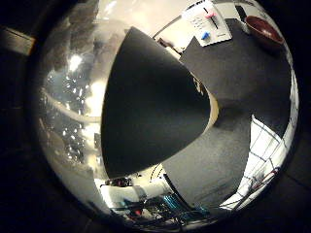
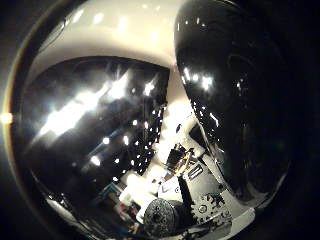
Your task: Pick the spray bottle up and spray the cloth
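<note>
Hand [image 2: 205, 207]: only geared and black parts of its body show in the thumb-side view. Spread, pressed together or pinching: cannot tell.

Item 1, nearest. Glossy black curved body [image 2: 235, 100], filling one side of the thumb-side view and so very close to the palm. Not identifiable: it may be the spray bottle or part of the hand itself.

Item 2, near. Dark matte cone [image 1: 150, 102] with a rounded tip, filling the middle of the little-finger-side view and hiding whatever lies behind it. Same doubt as item 1.

Item 3. White and teal arm parts [image 1: 146, 194], at the edge of that view.

Item 4, middle distance. Dark mat [image 1: 243, 63] lying flat on a pale table [image 1: 177, 31], well away from the palm.

Item 5. Dark shiny panel [image 2: 95, 125] speckled with reflected lights, nature unclear.

Item 6, far. White card [image 1: 206, 24] carrying a pink and a blue marker, at the mat's far edge.

Item 7, farthest. Red-brown bowl [image 1: 264, 30], sitting on the mat's far corner, just beside the card.

Spray bottle: not positively located. If it is item 1 or 2, it is already against the palm.
Cloth: white with dark grid lines, lying on the mat at the lower right of the little-finger-side view.

Progress, as a judgement: at most the grasp is under way or made. No nozzle, trigger or mist shows, so spraying appears still to be done.
</note>
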Robot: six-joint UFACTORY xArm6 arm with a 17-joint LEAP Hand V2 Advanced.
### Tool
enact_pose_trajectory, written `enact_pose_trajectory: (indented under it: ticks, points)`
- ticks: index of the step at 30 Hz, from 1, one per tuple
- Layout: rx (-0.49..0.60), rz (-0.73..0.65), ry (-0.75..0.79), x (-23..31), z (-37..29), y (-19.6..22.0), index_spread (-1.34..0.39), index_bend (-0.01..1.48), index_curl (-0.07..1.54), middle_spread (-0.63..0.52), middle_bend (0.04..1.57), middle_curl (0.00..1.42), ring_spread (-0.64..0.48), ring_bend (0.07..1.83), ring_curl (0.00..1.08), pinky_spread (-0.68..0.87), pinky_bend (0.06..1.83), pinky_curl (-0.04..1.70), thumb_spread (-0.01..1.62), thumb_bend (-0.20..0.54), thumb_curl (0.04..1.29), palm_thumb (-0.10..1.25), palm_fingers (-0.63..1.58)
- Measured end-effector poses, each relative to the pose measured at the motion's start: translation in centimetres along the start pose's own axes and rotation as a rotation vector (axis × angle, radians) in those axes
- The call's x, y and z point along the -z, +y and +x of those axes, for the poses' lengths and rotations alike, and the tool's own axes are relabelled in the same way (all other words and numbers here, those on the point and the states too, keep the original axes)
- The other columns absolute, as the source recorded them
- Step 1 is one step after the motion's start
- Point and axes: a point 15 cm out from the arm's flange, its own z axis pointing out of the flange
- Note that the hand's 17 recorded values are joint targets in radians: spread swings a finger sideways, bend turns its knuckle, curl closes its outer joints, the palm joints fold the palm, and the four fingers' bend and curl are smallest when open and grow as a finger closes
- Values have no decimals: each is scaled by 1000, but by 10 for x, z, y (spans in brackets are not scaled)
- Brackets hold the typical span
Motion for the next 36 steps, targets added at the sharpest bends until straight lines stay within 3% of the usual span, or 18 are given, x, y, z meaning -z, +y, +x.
enact_pose_trajectory:
  ticks: [20,25,36]
  points:
    - [-71,15,67,9,42,2,-246,1058,857,-156,1262,840,-260,1253,893,-222,1006,1439,996,-18,719,927,1076]
    - [-93,21,71,16,48,1,-254,962,844,-152,1196,814,-242,1248,844,-241,970,1340,949,-25,720,905,1076]
    - [-112,-24,113,18,60,13,-342,556,872,-146,1009,766,-217,1193,714,-359,962,1059,698,-30,735,854,989]
